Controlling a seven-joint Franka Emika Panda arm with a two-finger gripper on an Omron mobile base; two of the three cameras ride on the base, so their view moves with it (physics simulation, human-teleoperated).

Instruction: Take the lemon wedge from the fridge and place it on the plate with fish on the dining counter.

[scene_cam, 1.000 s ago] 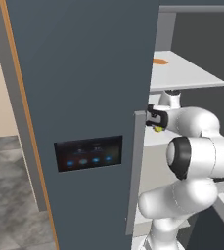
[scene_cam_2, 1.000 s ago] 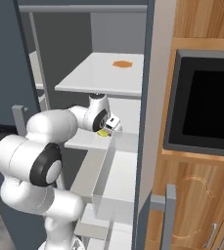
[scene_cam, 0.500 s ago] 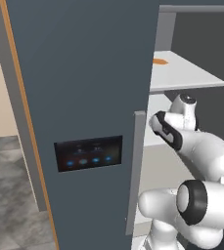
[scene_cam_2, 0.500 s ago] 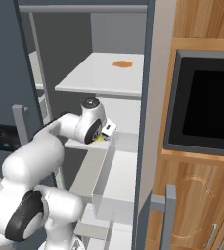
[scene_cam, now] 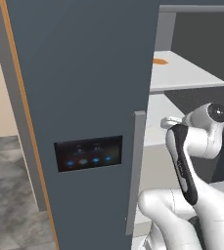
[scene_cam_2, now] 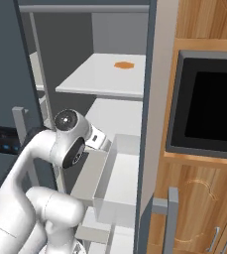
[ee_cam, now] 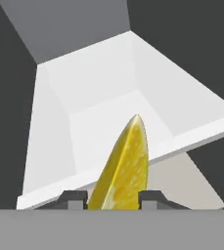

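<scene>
The lemon wedge (ee_cam: 122, 168) sits clamped in the pincer (ee_cam: 114, 199), its two dark fingertips (ee_cam: 74, 199) pressing either flat side of the slice while the pointed end sticks out ahead of the hand. It is probably very light, so weight is no worry; the likelier trouble is the wet, soft flesh, which could slide or squash under too hard a squeeze. The firmer rind along the curved back looks the better place to bear on, and the present hold across the thick part of the slice seems sound, with the wedge standing upright between the tips.

Beyond the wedge lies a flat white shelf inside the fridge (scene_cam: 79, 97). From the right base camera a clear bin juts out from the inside of the fridge's right door, and the hand hangs just beside its far left corner. On the upper shelf (scene_cam_2: 105, 77) lies a flat orange patch (scene_cam_2: 124, 65), well apart from the hand.

The fridge's dark door with its lit black panel (scene_cam: 88, 153) stands close on the arm's left, and a wooden cabinet with a black oven window (scene_cam_2: 206, 104) flanks the fridge on the other side, so the way out is narrow.
</scene>
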